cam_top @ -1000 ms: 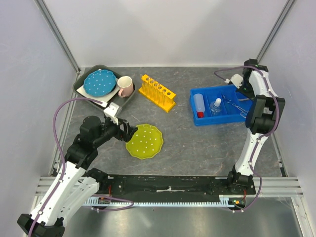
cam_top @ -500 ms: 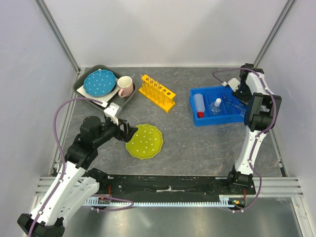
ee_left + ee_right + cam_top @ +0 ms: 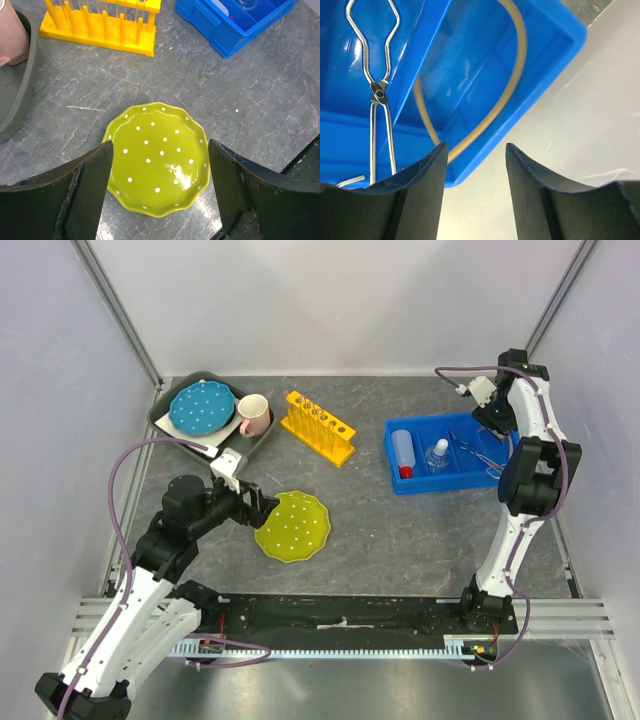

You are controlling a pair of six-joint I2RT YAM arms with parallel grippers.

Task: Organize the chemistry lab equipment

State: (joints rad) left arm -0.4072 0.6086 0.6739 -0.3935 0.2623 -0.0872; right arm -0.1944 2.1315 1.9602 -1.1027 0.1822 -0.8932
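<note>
The right gripper (image 3: 475, 147) is seen with its black fingers parted and nothing gripped, poised over the right end of the blue plastic bin (image 3: 560, 27). Inside that end, thin metal wire tongs (image 3: 379, 95) and a curved tan tube (image 3: 516, 65) are laid. At the bin's left end, a white red-capped squeeze bottle (image 3: 403, 452) and a small clear white-capped flask (image 3: 438, 454) are stood. Left of the bin, a yellow test-tube rack with holes (image 3: 318, 430) is loaded with thin clear tubes (image 3: 118, 6). Farther left of the bin, the left gripper (image 3: 160, 145) is held wide apart, empty, above a yellow-green white-dotted scalloped plate (image 3: 157, 157).
</note>
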